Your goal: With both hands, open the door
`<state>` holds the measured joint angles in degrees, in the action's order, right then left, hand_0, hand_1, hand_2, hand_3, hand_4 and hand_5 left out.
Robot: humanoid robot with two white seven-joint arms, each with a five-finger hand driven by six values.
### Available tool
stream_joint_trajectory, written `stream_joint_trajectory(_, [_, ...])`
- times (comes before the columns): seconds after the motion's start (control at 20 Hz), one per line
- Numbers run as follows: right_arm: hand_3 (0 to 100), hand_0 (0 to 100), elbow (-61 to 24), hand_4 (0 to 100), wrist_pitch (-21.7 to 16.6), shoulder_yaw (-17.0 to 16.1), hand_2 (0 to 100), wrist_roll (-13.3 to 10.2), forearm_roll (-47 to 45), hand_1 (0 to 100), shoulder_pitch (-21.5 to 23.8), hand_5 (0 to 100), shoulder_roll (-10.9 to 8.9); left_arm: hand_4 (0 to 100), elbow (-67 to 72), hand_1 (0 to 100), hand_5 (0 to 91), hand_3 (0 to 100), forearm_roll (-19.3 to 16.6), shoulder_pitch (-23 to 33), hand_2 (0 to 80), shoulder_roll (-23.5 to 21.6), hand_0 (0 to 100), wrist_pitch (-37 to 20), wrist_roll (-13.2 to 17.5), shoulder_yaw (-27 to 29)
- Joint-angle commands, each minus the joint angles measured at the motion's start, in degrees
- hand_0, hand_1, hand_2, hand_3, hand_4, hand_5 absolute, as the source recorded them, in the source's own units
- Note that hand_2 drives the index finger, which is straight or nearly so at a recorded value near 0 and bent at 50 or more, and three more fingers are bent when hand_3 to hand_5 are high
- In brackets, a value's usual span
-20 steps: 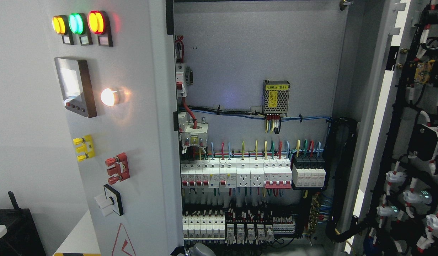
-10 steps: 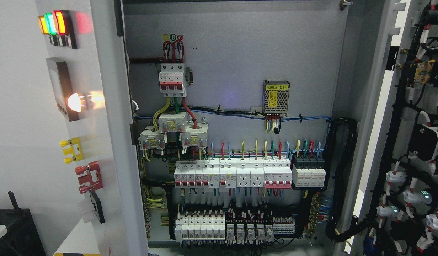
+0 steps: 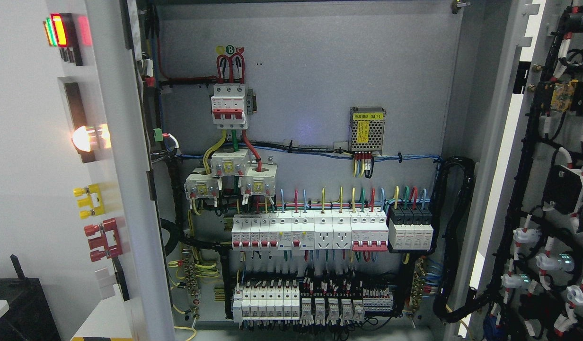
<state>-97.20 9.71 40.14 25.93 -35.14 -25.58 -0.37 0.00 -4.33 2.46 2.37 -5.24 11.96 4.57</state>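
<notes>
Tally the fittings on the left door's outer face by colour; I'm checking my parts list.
Red terminal block: 1
Yellow terminal block: 1
Lit white lamp: 1
Red indicator light: 1
Green indicator light: 1
Amber indicator light: 1
White knob: 1
Dark-framed panel meter: 1
Total: 8

No robot body part shows.

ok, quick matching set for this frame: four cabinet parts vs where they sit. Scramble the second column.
Things:
1. left door
2. right door
3. mesh power supply
4. three-pole red breaker

Places:
A. upper left of the backplate
B. far right, wiring side showing
C. far left, nearly edge-on, lamps on its face
D. backplate, right of centre

Pairs: 1-C, 2-B, 3-D, 4-A
</notes>
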Motion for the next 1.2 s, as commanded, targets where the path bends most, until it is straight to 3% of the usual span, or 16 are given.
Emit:
stream_joint_trajectory(0.0, [0,0,-0.9,0,0.0,3.4,0,-0.3,0.3,0,-0.1,0,0.19,4,0.4,0,0.0,0,0.0,0.0,0.0,0.0,0,0.0,0.0,0.0])
stream_joint_trajectory(0.45, [0,0,-1.2,0,0.0,5.3,0,-0.4,4.5,0,-0.4,0,2.65,4,0.4,0,0.0,0,0.0,0.0,0.0,0.0,0,0.0,0.0,0.0])
stream_joint_trajectory(0.65, [0,0,-1.2,0,0.0,5.8,0,-3.2,5.2,0,-0.4,0,3.27,4,0.4,0,0.0,0,0.0,0.0,0.0,0.0,0,0.0,0.0,0.0])
stream_joint_trajectory(0.9, [0,0,-1.2,0,0.1,6.9,0,-3.3,7.4,0,-0.7,0,5.46,4,0.4,0,0.0,0,0.0,0.0,0.0,0.0,0,0.0,0.0,0.0])
stream_joint_trajectory(1.15, [0,0,-1.2,0,0.2,8.9,0,-3.3,9.0,0,-1.1,0,6.43,4,0.4,0,0.0,0,-0.1,0.0,0.0,0.0,0,0.0,0.0,0.0])
